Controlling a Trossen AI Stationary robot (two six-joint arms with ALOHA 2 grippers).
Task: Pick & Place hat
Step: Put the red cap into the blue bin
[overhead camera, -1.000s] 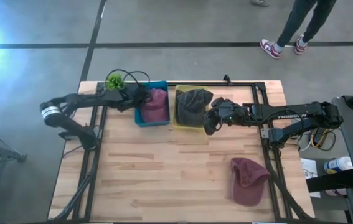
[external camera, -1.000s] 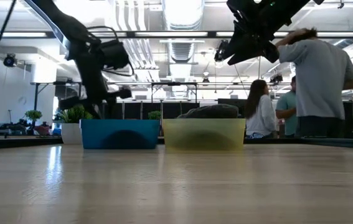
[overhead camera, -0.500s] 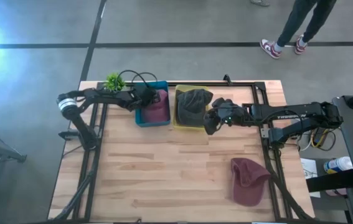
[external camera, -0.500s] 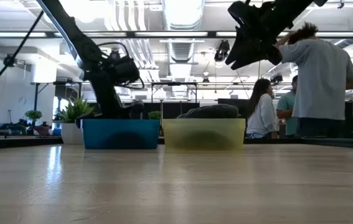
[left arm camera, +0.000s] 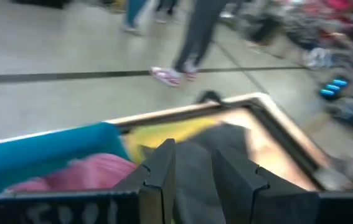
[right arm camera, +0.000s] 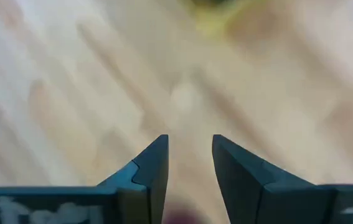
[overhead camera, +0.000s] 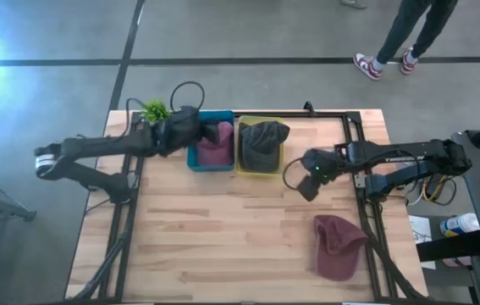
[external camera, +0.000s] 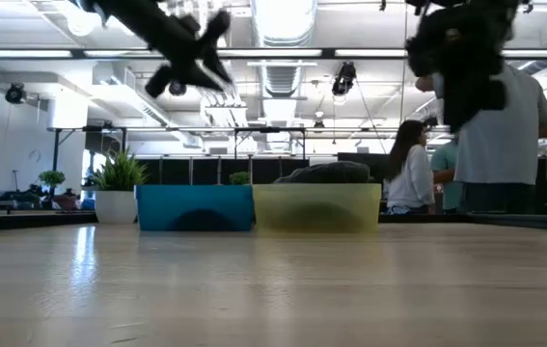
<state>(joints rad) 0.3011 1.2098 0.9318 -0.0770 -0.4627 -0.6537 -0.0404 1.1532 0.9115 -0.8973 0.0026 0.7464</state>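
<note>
Right hand (overhead camera: pixel 307 180) is empty, fingers (right arm camera: pixel 153 167) parted with only a narrow gap, hovering over bare surface (overhead camera: pixel 223 246). The loose maroon hat (overhead camera: pixel 337 246) lies flat on the surface, well apart from that hand, toward the near right corner. It's the only hat not yet binned, so it's likely the next pick.

Left hand (overhead camera: pixel 190 127) is also empty, fingers (left arm camera: pixel 157 177) a little apart, up above the blue bin (overhead camera: pixel 195 158). A pink hat (overhead camera: pixel 214 146) sits in that bin right beneath it. The yellow bin (overhead camera: pixel 256 169) beside it holds a dark hat (overhead camera: pixel 261 140).

Risks as I see them:
- Hat is limp fabric lying flat. With the gap this narrow the fingers may skate over the cloth or pinch a single layer, and it slips out on lift. Opening wider before descent would help.
- Grabbing the brim edge only means the hat dangles and can snag a bin wall on the carry.
- Both bins are already occupied. A third hat may pile high and slide off the rim.
- Both bins sit between the two hands. If the left one stays there, arms could clash on the drop.
- Descent too deep drives the fingertips into the wood.
</note>
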